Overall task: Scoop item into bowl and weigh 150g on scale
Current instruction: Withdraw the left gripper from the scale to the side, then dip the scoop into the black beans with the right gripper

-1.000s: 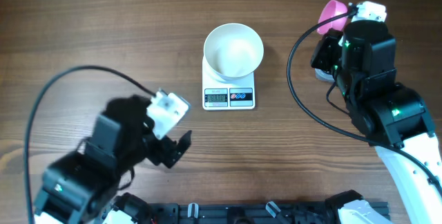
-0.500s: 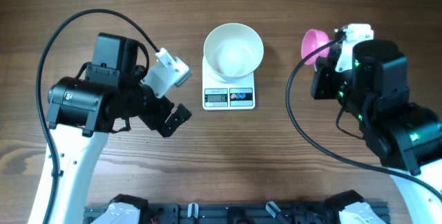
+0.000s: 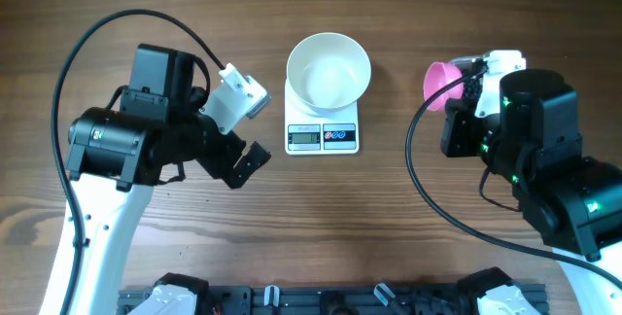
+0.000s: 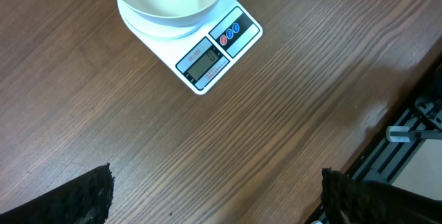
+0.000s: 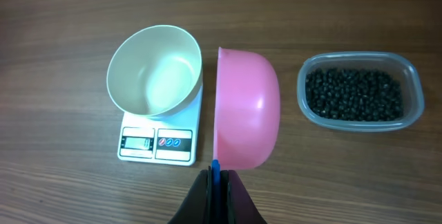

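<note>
Only right wrist, beads [image 5: 353,94] in tub [image 5: 301,96]

On table [image 3: 321,218], just past centre toward 12 o'clock: scale [image 3: 322,136], with bowl [image 3: 328,70] on its platform, display end at bowl's 6 o'clock. Scoop [image 3: 442,82] at bowl's 3 o'clock, apart. Tub [image 5: 359,125] at scoop's 3 o'clock; beads [image 5: 353,94] inside tub.

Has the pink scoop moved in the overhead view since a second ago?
Yes. The pink scoop has come down the picture and slightly nearer the scale.
</note>
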Controlling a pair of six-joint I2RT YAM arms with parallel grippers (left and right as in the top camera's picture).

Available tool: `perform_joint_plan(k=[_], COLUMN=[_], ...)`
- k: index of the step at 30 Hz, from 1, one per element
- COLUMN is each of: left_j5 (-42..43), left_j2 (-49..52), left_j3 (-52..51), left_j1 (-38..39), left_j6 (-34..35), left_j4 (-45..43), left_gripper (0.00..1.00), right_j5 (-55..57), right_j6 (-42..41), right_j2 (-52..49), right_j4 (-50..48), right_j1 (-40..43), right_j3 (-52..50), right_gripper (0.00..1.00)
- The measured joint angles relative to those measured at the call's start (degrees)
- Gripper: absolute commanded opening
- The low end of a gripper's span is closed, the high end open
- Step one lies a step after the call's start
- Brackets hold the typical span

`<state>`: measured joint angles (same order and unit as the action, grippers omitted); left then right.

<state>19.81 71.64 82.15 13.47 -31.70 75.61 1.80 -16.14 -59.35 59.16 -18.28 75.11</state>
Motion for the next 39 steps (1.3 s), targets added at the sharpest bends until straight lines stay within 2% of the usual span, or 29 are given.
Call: perform_joint_plan(k=[17,24,27,30,34,39], left_j5=[-0.42,-0.42,-0.42,-0.42,-0.39,-0.39], left_j2=[0.0,0.0,0.0,0.04,0.04,0.04], left_j3=[0.0,0.0,0.0,0.0,0.02,0.02], left_j1=[0.0,0.0,0.0,0.0,0.0,0.0], left_j6=[-0.2,-0.17,-0.17,-0.17,-0.17,-0.2], left_j4=[-5.14,-5.16,-5.16,-5.25,-5.31,-5.31], left_gripper=[1.0,1.0,1.0,1.0,1.0,1.0], right_j5=[2.56,8.09,9.01,9.42,11.21,15.67], right_j6=[1.53,4.55,8.35,13.99,23.06,25.68], right_j2=[0.02,-0.66,-6.97,-14.64,-23.06,-30.93], right_j4=[0.2,3.52,8.2,5.53,2.19,-2.03], right_j1=[0.0,2.27,10.45,17.09,18.27,18.27], right_j3=[0.0,0.39,2.58,4.15,4.98,4.98], right_gripper=[0.04,0.04,0.04,0.04,0.04,0.04])
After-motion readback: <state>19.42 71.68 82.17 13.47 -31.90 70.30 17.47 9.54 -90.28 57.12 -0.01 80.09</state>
